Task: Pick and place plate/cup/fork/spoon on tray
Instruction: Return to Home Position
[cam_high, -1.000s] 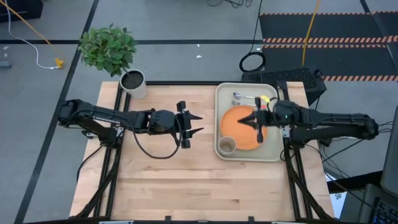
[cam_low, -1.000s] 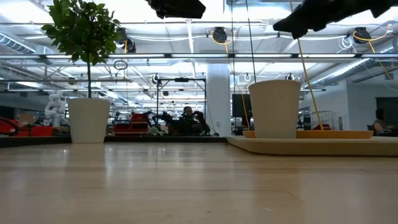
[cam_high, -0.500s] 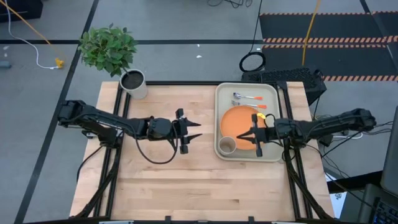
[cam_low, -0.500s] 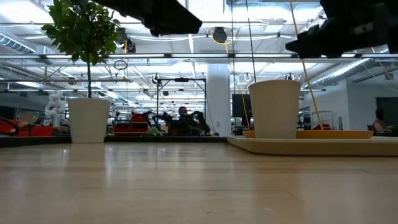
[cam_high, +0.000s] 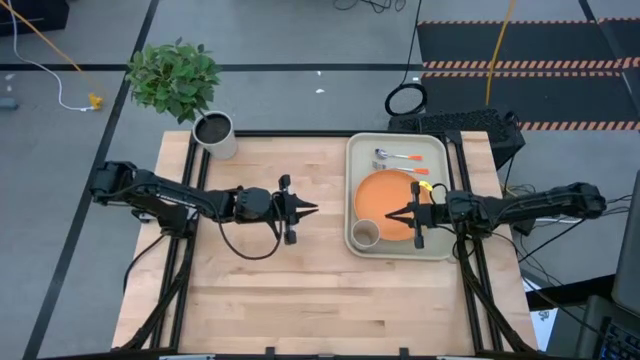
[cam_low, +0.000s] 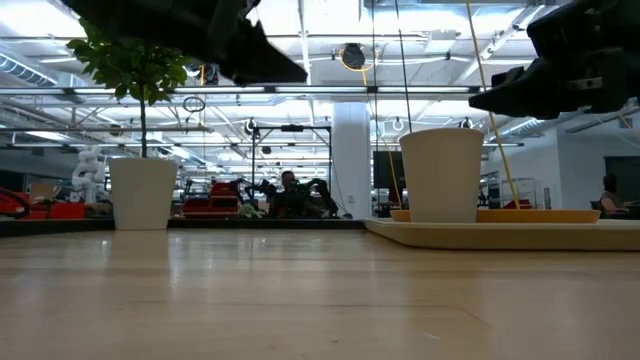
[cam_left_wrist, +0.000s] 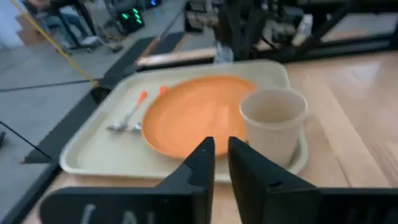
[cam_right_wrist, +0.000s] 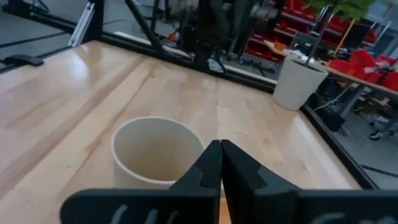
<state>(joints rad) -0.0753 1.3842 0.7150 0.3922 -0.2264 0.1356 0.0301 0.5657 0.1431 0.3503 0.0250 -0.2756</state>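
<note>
**Four items loaded: collision risk near the cup**

We find the plate, cup, fork and spoon all lying on the tray. We judge the main hazard to be the right end effector: it hangs low over the plate, pointing towards the cup, and a careless sweep could topple the cup. Its fingers are together and empty. We see the left end effector, fingers nearly together, above the bare tabletop, well apart from the tray.
</note>
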